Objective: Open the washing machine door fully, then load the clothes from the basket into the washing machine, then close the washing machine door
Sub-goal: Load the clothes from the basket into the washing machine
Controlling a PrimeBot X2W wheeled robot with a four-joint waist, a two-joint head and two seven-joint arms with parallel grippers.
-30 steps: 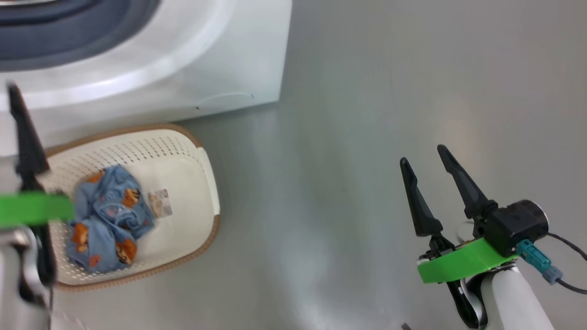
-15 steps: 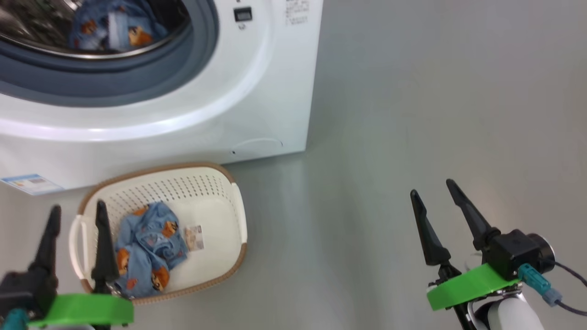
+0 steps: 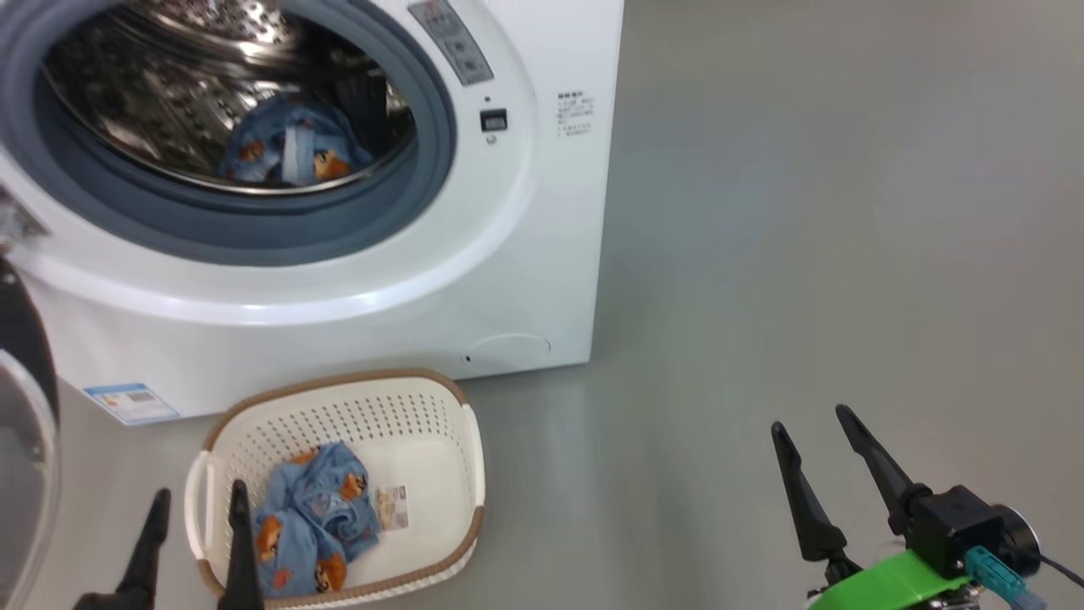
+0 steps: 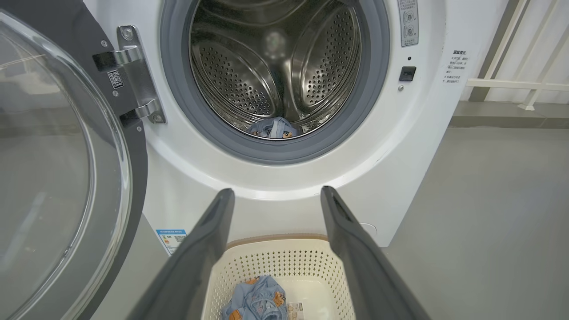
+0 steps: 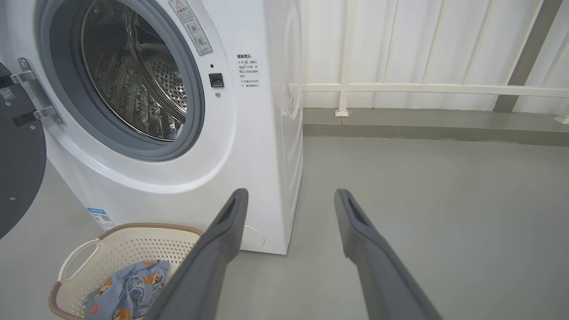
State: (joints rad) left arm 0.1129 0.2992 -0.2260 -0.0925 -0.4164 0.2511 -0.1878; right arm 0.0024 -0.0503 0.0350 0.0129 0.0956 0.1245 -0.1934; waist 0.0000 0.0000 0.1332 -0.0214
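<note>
Lying in basket [image 3: 471,440] — clothes [image 3: 315,524] near spread left fingers [image 3: 240,555], untouched.

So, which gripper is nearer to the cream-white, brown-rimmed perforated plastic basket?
Left. The left gripper is over the basket's left edge; the right gripper is well off to its right.

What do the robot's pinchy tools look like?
The right tool has two long, pointy black fingers, a bright green bracket, a black camera block, a teal plug and a dark cable. The left tool has the same dark fingers.
</note>
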